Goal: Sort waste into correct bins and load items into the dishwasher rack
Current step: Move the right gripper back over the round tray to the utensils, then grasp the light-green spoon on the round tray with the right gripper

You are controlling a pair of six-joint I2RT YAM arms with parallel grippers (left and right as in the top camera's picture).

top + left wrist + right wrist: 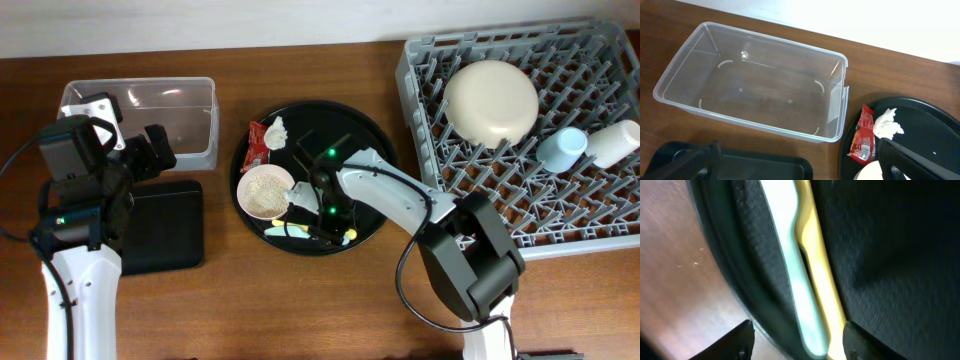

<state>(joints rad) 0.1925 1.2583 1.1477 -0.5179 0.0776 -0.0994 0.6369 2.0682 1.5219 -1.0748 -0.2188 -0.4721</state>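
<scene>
My right gripper (pixel 327 222) is open low over the round tray. Its fingers (pixel 797 342) straddle the yellow utensil (pixel 816 275) and pale blue utensil (pixel 790 265) without closing on them. The small pink bowl (pixel 244 178) holds rice (pixel 266 192). The red wrapper (pixel 257 146) and white tissue (pixel 275 129) lie beside it; they also show in the left wrist view, wrapper (pixel 862 136) and tissue (pixel 888 125). My left gripper (pixel 795 167) is open and empty between the clear tub (pixel 836 107) and the shallow black tray (pixel 765 169). The rack (pixel 430 150) holds the cream bowl (pixel 490 100), blue cup (pixel 562 147) and white cup (pixel 612 142).
The large round black tray (pixel 345 125) sits mid-table and carries the bowl, waste and utensils. The clear tub (pixel 190 95) is at the back left with the shallow black tray (pixel 165 235) in front of it. My left arm (pixel 80 190) stands at the left edge.
</scene>
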